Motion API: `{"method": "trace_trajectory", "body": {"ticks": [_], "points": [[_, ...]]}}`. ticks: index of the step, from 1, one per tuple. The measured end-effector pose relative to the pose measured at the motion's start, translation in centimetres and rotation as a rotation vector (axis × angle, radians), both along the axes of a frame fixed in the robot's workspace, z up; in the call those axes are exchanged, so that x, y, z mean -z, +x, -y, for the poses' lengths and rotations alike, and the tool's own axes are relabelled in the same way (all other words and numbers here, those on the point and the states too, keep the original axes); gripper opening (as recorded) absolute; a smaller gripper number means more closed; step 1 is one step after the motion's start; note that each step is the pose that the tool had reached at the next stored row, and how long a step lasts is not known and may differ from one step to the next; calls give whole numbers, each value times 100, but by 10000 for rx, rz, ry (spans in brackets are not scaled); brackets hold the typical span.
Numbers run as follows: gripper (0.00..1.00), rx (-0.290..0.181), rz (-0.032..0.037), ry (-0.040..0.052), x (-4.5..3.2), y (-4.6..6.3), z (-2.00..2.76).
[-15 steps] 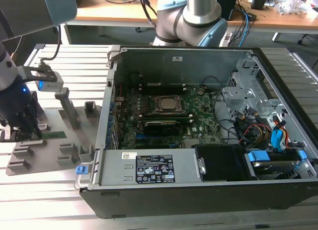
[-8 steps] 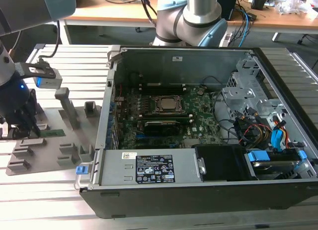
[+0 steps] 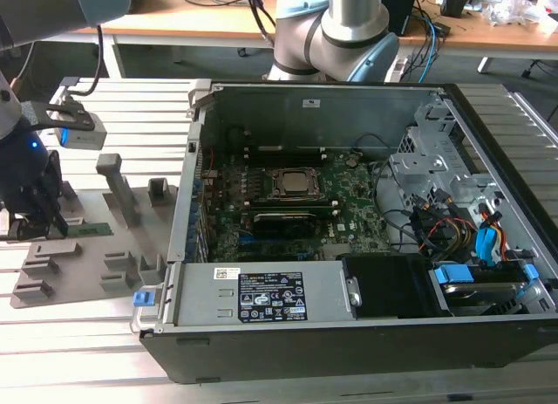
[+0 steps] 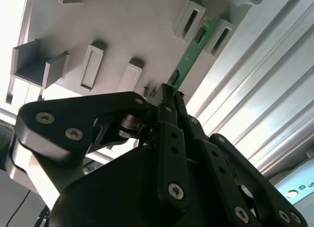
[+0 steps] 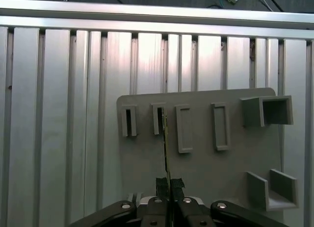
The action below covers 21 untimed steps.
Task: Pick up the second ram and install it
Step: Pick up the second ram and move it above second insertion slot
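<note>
The second ram point(image 3: 91, 229) is a thin green stick lying along the grey fixture plate point(image 3: 105, 256) at the exterior view's left. In the second wrist view the second ram point(image 4: 192, 50) runs from a slotted holder back to my gripper point(image 4: 169, 97). The black fingers point(image 4: 171, 138) are shut on its near end. Seen edge-on in the first wrist view, the second ram point(image 5: 165, 146) is a dark thin line between two pads point(image 5: 177, 184) of my gripper point(image 5: 169, 185). My gripper point(image 3: 48, 222) sits low over the plate's left end.
An open computer case point(image 3: 349, 317) stands at the exterior view's right, with its motherboard point(image 3: 288, 203) exposed and cables and drive bays beside it. Grey upright blocks point(image 3: 118, 186) rise from the plate. The table is ribbed aluminium point(image 5: 59, 114). The arm's base point(image 3: 349, 29) stands behind the case.
</note>
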<state>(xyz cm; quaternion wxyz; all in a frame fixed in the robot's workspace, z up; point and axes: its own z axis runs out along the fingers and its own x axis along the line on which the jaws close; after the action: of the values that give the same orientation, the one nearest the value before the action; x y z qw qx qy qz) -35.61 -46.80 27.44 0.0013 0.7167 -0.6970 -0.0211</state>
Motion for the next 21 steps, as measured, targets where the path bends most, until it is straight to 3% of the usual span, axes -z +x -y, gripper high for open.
{"method": "trace_trajectory", "body": {"ticks": [12, 21], "points": [[14, -1, -1, 0, -141, 0, 0], [14, 0, 0, -1, -303, 0, -1]]}}
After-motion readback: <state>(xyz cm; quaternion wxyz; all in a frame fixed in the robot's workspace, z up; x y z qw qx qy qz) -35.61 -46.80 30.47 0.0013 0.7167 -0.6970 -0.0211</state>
